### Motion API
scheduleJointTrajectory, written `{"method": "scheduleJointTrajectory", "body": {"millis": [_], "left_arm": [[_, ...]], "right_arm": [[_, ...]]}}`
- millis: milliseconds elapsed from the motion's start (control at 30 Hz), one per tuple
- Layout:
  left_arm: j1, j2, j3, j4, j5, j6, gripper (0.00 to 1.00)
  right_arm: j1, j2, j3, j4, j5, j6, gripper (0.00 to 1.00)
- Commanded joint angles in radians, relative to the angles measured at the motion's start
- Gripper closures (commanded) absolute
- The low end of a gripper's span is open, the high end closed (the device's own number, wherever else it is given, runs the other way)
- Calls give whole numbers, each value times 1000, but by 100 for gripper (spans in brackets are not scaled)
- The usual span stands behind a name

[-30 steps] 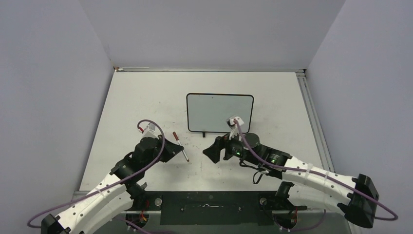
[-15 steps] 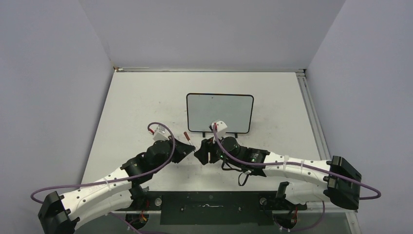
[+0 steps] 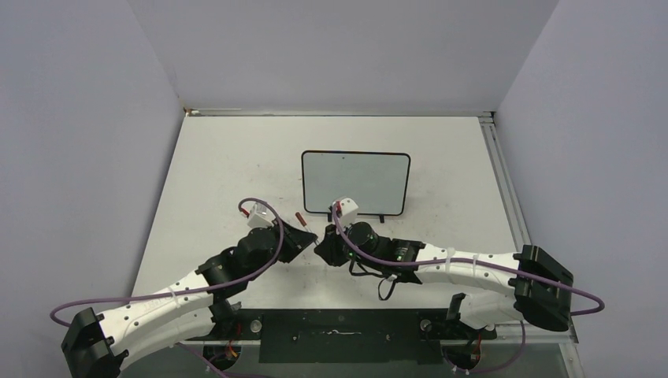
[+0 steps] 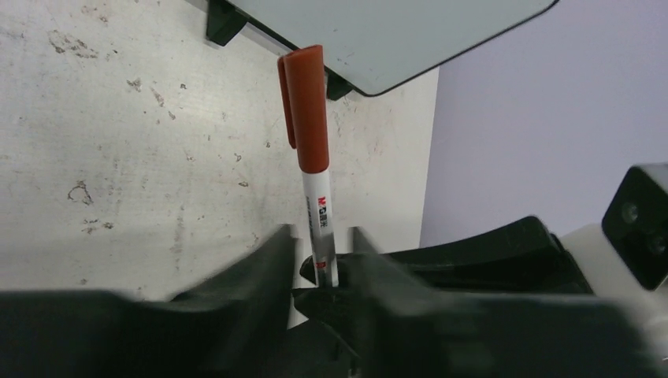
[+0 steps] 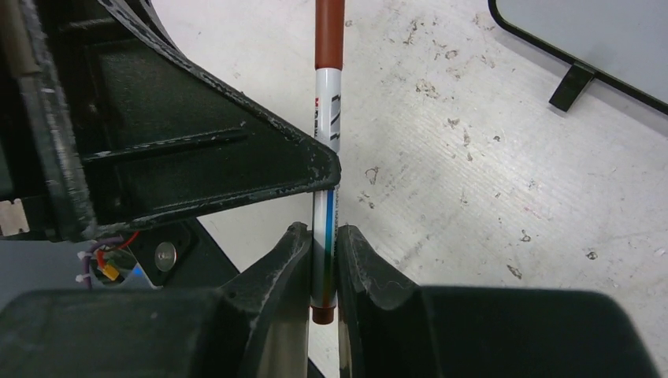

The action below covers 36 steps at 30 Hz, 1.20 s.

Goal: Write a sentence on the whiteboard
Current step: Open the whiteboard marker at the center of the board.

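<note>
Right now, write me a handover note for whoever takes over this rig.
Left gripper: opening around the marker barrel, below the red cap.
Right gripper: shut on the marker's tail end.
Whiteboard: standing on the table beyond both grippers, blank.
Done: marker held by the right gripper.
Left: pull off the cap, write the sentence.

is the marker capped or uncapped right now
Capped: the red cap sits fully on the end of the marker, while only the right gripper clamps its white barrel, as the left gripper opens.
</note>
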Motion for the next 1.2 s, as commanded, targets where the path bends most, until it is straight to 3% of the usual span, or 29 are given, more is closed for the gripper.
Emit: {"method": "scheduleJointTrajectory", "body": {"millis": [0,67,167,267,367,533,667,900,1167], "left_arm": [[-7,-21,41,35,35,104,52],[-7,-34,100,-83,29,187,29],[-3,-69,193,-258,-13,335,17],[-2,-95,270,-330,1,574,14],[-3,-35,371,-382,101,855,15],[-42,98,456,-449,269,1233,15],[-141,129,421,-396,256,1447,15],[-244,78,296,-235,257,1604,14],[-365,107,271,-213,276,1642,14]], "right_arm": [[-5,-54,58,-68,57,-13,95],[-32,-92,70,-170,61,-24,95],[-122,-160,68,-296,-40,-64,95],[-243,-206,96,-459,-209,-130,95],[-318,-215,163,-624,-323,-218,95],[-344,-213,253,-800,-496,-269,95],[-345,-220,267,-892,-616,-271,95],[-343,-229,265,-1001,-752,-280,95],[-323,-186,315,-1077,-869,-341,95]]}}
